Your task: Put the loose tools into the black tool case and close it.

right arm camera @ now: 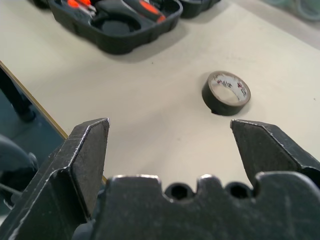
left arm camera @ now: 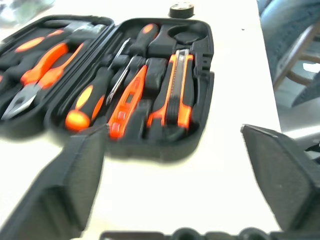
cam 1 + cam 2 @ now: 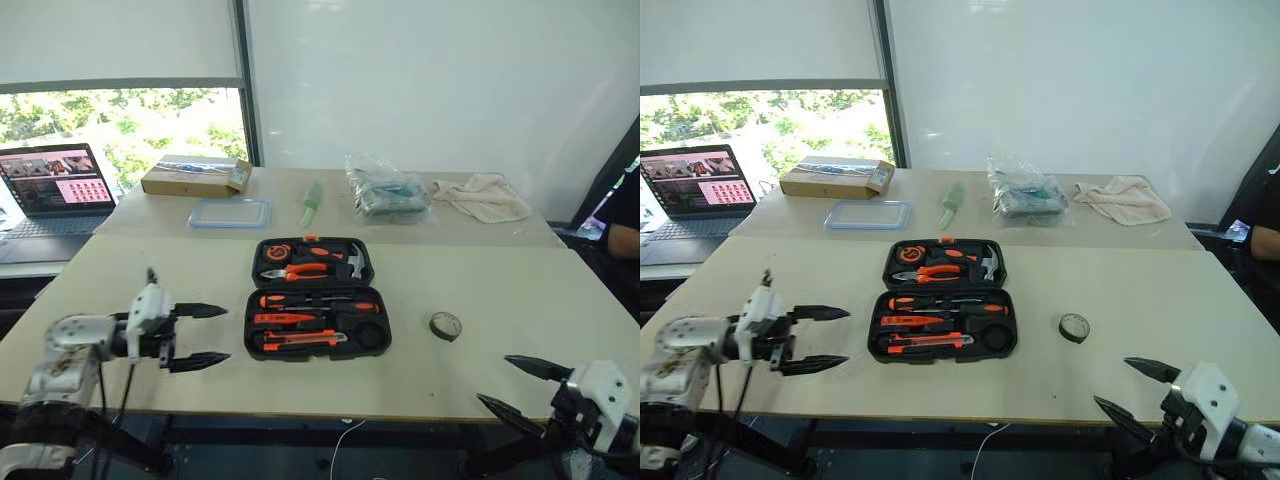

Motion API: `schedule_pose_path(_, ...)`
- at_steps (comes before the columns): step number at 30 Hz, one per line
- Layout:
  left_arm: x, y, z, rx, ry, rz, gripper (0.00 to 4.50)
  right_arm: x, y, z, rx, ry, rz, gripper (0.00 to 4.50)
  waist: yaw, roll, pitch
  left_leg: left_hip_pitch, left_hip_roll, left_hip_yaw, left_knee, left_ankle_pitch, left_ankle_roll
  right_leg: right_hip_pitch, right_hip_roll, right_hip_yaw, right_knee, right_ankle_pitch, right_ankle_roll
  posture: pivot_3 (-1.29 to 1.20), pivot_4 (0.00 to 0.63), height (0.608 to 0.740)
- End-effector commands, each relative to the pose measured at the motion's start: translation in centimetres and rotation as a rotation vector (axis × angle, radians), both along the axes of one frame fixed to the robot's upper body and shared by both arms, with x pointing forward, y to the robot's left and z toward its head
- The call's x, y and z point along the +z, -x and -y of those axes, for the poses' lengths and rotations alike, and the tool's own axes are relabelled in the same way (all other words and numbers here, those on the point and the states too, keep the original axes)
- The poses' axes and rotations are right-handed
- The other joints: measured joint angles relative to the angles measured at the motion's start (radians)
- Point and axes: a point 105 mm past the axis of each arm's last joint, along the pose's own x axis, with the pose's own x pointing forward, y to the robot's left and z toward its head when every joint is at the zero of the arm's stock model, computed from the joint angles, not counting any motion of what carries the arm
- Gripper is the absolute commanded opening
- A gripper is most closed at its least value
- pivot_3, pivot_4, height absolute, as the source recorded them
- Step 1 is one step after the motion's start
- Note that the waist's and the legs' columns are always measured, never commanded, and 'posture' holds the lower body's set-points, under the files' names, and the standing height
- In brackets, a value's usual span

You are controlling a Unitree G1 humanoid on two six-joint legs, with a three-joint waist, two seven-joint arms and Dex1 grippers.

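Right of the open black tool case [image 3: 317, 322], alone on the bench [image 3: 500, 370]: dark tape roll [image 3: 446, 326]. Screwdrivers, knife already slotted. Both grippers, left gripper [image 3: 200, 336] and right gripper [image 3: 520, 385], wide open, empty. Best approached with the right, pinching across the rim, then seated in the round recess.

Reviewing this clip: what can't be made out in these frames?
- Tool case: latch unseen from the head views.
- Round slot in the case: right wrist view cuts the case off at its edge.
- Tape roll: label print too small to read.
- Plastic bag: contents hidden by crumpled film.
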Motion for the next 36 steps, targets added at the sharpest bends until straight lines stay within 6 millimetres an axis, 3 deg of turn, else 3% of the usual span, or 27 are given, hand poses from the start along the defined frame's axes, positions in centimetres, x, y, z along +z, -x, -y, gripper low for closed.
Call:
schedule_pose_path(1, 1.0, 0.5, 1.4, -0.063, 0.045, 0.032, 4.44, 0.3, -2.6, -0.8, 0.04, 0.053, -0.101, 4.5, 0.001, 0.0, 0.0, 0.0, 0.0, 0.0, 0.0, 0.0, 0.0, 0.0, 0.0, 0.0, 0.0, 0.001, 0.0, 0.0, 0.15, 0.74)
schedule_pose_path(4, 1.1, 0.2, 2.4, -0.065, 0.07, 0.048, 4.44, -0.1, -5.0, -1.0, 0.037, 0.123, -0.198, 4.5, 0.005, 0.0, 0.0, 0.0, 0.0, -0.001, -0.001, 0.001, 0.0, 0.0, 0.001, -0.001, 0.0, 0.004, -0.008, 0.0, 0.15, 0.74)
schedule_pose_path(9, 1.2, 0.1, 3.7, -0.071, 0.09, 0.056, 4.44, -1.3, -7.9, -0.9, 0.017, 0.263, -0.299, 4.5, 0.01, 0.0, 0.0, -0.011, -0.001, -0.001, 0.0, 0.002, -0.003, -0.01, 0.003, -0.001, 0.001, 0.008, -0.002, 0.0, 0.15, 0.74)
schedule_pose_path(13, 1.3, 0.3, 4.3, -0.078, 0.102, 0.058, 4.5, -1.3, -9.5, -1.4, 0.022, 0.287, -0.298, 3.48, 0.009, 0.0, 0.0, -0.013, -0.002, 0.0, -0.001, 0.004, -0.006, -0.011, 0.004, -0.002, -0.001, 0.007, -0.001, 0.0, 0.15, 0.74)
schedule_pose_path(19, 1.3, 0.6, 4.6, -0.084, 0.106, 0.055, 4.5, -1.0, -9.9, -1.8, 0.075, 0.302, -0.29, 1.26, 0.009, 0.0, 0.0, -0.014, -0.002, 0.001, -0.001, 0.003, -0.005, -0.01, 0.002, -0.002, -0.002, 0.007, 0.002, 0.0, 0.15, 0.74)
schedule_pose_path(23, 1.2, 0.6, 4.7, -0.092, 0.108, 0.056, 4.5, -0.4, -9.7, -2.3, 0.147, 0.297, -0.271, 0.04, 0.007, 0.0, 0.0, -0.013, -0.002, 0.001, 0.0, 0.003, -0.005, -0.01, 0.002, -0.002, -0.002, 0.007, 0.002, 0.0, 0.15, 0.74)
schedule_pose_path(26, 1.2, 0.7, 4.7, -0.097, 0.109, 0.056, 4.5, 2.4, -9.2, -5.2, 0.317, 0.217, -0.157, 0.04, 0.006, 0.0, 0.0, -0.012, -0.002, 0.0, 0.0, 0.003, -0.005, -0.01, 0.002, -0.002, -0.001, 0.007, 0.002, 0.0, 0.15, 0.74)
schedule_pose_path(29, 1.0, 0.7, 4.6, -0.096, 0.109, 0.054, 4.5, 5.3, -7.7, -9.9, 0.524, 0.12, -0.096, 0.04, -0.003, 0.0, 0.0, -0.012, -0.001, 0.0, 0.0, 0.003, -0.005, -0.01, 0.003, -0.001, 0.0, 0.007, 0.001, 0.0, 0.15, 0.74)
schedule_pose_path(32, 0.8, 0.9, 4.5, -0.093, 0.105, 0.049, 4.5, 5.5, -6.7, -13.2, 0.607, 0.109, -0.154, 0.04, -0.011, 0.0, 0.001, -0.011, 0.0, 0.0, -0.001, 0.003, -0.005, -0.01, 0.005, -0.001, 0.001, 0.008, -0.001, 0.0, 0.15, 0.74)
schedule_pose_path(36, 0.6, 1.0, 4.4, -0.087, 0.103, 0.047, 4.5, 4.0, -6.7, -14.9, 0.616, 0.184, -0.237, 0.04, -0.006, 0.0, 0.0, -0.011, 0.0, -0.001, 0.0, 0.002, -0.003, -0.01, 0.004, -0.002, 0.001, 0.008, -0.001, 0.0, 0.15, 0.74)
